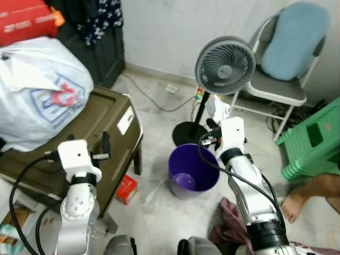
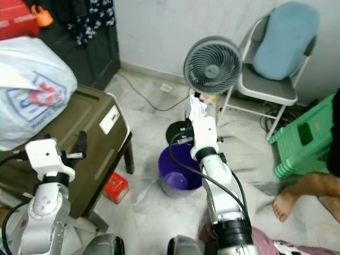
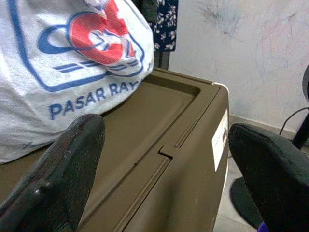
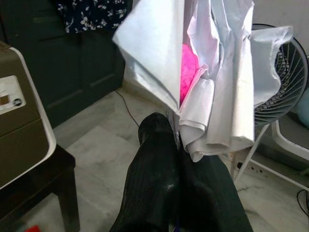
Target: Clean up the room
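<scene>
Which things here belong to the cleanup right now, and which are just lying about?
In the job:
- right claw, shut on crumpled paper
- purple bin below it

Lying about:
- fan
- folding chair
- green stool
- brown box with white bag on it
- red carton
- left claw, open, idle

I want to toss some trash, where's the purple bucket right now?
The purple bucket stands on the floor at centre of the head views, before the fan and just under the right gripper.
</scene>
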{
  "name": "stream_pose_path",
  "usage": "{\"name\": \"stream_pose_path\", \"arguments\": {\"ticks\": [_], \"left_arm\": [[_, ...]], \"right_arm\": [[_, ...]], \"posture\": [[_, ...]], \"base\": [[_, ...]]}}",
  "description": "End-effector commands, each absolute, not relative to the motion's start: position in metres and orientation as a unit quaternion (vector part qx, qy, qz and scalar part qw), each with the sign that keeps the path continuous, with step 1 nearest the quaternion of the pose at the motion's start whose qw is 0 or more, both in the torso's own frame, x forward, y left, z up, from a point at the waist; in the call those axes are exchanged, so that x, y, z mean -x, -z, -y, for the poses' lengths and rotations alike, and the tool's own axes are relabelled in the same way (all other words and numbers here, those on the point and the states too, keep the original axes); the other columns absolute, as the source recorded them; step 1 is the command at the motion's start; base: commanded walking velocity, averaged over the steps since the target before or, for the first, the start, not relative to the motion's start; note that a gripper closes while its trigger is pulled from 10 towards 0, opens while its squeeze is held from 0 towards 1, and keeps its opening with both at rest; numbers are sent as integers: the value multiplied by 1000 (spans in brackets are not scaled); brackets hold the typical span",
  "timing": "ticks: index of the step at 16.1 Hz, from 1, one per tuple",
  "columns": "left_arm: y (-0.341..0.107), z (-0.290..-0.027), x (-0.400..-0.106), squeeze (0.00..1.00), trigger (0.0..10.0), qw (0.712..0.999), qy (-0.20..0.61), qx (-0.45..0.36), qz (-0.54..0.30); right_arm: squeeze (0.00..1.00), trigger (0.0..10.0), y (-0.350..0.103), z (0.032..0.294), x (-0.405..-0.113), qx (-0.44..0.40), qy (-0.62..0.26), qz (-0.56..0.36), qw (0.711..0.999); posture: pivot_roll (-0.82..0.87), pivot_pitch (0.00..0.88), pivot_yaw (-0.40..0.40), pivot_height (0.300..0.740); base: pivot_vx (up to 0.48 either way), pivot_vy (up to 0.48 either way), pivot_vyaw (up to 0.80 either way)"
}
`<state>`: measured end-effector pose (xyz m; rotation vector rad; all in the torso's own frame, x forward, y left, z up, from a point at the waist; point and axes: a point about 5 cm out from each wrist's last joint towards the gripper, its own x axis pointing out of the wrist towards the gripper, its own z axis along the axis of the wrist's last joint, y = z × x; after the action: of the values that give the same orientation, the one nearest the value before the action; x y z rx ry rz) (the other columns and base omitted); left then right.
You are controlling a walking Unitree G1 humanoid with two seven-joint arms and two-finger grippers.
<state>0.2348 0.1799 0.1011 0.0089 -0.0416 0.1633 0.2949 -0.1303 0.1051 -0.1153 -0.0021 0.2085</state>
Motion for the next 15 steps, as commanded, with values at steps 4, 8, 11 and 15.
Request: {"name": "stream_pose_path", "arguments": {"ticks": [4, 8, 11, 15], "left_arm": [[-101, -175, -236, 0, 10000, 998, -65, -8, 21], [-101, -174, -236, 0, 10000, 998, -62, -3, 23], [-102, -173, -236, 0, 10000, 998, -58, -3, 28], [-103, -173, -236, 0, 10000, 998, -53, -1, 31]], "right_arm": [[0, 10000, -105, 137, -295, 56, -93, -2, 994], [0, 10000, -104, 138, -296, 56, -92, -6, 994], [0, 10000, -104, 137, -296, 57, -95, -4, 994], [0, 10000, -104, 136, -296, 56, -97, -4, 994]], "posture": [[-15, 72, -78, 740], [-14, 71, -81, 740], [-14, 69, -83, 740], [-13, 66, -81, 740]], "base": [[0, 0, -156], [0, 0, -800], [0, 0, -267], [197, 0, 0]]}}
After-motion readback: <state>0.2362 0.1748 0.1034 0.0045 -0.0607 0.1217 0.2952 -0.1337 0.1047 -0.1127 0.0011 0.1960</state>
